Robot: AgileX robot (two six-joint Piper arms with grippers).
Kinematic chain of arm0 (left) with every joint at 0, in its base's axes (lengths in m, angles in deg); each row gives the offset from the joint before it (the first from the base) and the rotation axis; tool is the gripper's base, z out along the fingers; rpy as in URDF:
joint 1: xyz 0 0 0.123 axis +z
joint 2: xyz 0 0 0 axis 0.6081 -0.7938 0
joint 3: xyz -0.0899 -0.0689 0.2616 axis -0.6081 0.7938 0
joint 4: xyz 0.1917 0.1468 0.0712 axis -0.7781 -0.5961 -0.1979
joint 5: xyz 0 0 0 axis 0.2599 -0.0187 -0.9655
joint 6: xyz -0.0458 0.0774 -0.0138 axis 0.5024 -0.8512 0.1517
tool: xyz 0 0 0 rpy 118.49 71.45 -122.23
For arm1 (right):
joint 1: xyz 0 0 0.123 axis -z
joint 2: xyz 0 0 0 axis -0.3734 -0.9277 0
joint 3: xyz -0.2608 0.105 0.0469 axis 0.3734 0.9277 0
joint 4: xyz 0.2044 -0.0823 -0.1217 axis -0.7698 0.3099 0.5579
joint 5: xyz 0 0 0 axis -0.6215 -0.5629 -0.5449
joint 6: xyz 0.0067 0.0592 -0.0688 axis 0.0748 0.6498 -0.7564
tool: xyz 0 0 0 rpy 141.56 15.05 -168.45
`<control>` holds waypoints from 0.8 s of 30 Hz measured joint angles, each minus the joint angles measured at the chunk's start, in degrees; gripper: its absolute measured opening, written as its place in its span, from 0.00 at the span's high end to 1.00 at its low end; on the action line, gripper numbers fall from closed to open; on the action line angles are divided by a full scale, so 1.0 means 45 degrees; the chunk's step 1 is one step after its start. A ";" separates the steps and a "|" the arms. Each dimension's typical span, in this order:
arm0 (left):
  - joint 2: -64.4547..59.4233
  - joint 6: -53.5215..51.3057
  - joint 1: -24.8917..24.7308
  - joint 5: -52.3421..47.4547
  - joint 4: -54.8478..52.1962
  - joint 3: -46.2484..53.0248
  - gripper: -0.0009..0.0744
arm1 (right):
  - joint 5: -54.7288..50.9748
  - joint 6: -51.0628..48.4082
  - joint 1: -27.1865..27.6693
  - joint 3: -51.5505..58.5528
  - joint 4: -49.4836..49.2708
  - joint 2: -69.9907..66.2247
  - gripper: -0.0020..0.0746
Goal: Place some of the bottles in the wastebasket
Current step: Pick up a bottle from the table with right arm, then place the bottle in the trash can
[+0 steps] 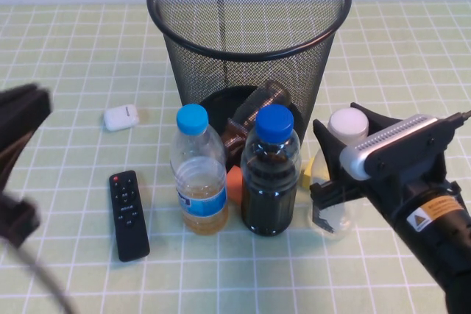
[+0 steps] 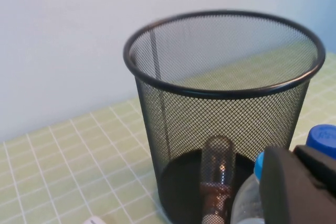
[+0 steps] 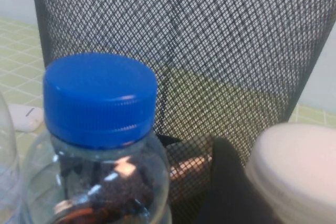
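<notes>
Standing at the far middle of the bench (image 1: pixel 412 49), the wastebasket (image 1: pixel 249 12) already holds one bottle: the short bottle with the red-brown label (image 1: pixel 254 119) shows through the mesh, lying tilted on the solid base with its bottom end raised. The left wrist view shows the same bottle inside, leaning up from the base.

In front of the wastebasket, on the robot's side, stand three bottles in a row. The blue-capped bottle with a blue label (image 1: pixel 198 174) is on the left, and the blue-capped bottle of dark liquid (image 1: pixel 271 174) is just beside it in the middle. The white-capped bottle (image 1: pixel 346 126) is on the right, upright on the bench.

The right hand (image 1: pixel 331 170) is at this white-capped bottle, its fingers closed at the bottle's body below the cap; whether they press on it I cannot tell.

The left hand (image 1: pixel 22 108) is at the left edge of the high view, raised and well apart from the bottles; how wide it stands I cannot tell.

A black remote control (image 1: pixel 129 215) lies on the bench left of the bottles, and a small white case (image 1: pixel 121 117) lies farther back, left of the wastebasket.
</notes>
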 joint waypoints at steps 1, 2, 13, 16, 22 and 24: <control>0.0549 0.0026 0.0000 0.0211 -0.0082 0.0467 0.99 | -0.0449 -0.0204 0.0000 0.0000 0.0000 0.0436 0.98; 0.1083 0.0026 0.0000 0.0344 -0.0107 0.0826 0.99 | -0.0842 -0.0410 0.0000 0.0000 -0.0064 0.0825 0.98; 0.5128 0.0026 0.0000 0.1393 -0.0400 0.5261 0.99 | -0.5592 -0.6838 0.0000 -0.1963 -0.5080 0.5610 0.98; 0.5201 0.0026 0.0000 0.1463 -0.0426 0.6246 0.99 | -0.6562 -1.0452 0.0000 -0.3957 -0.7275 0.5569 0.98; 0.5201 0.0026 0.0000 0.2275 -0.0426 0.7755 0.99 | -0.6879 -1.4082 0.0000 -0.7662 -0.9647 0.4440 0.98; 0.5201 0.0026 0.0000 0.2470 -0.0426 0.7994 0.99 | -0.7377 -1.4713 0.0000 -0.8816 -0.9988 0.3895 0.98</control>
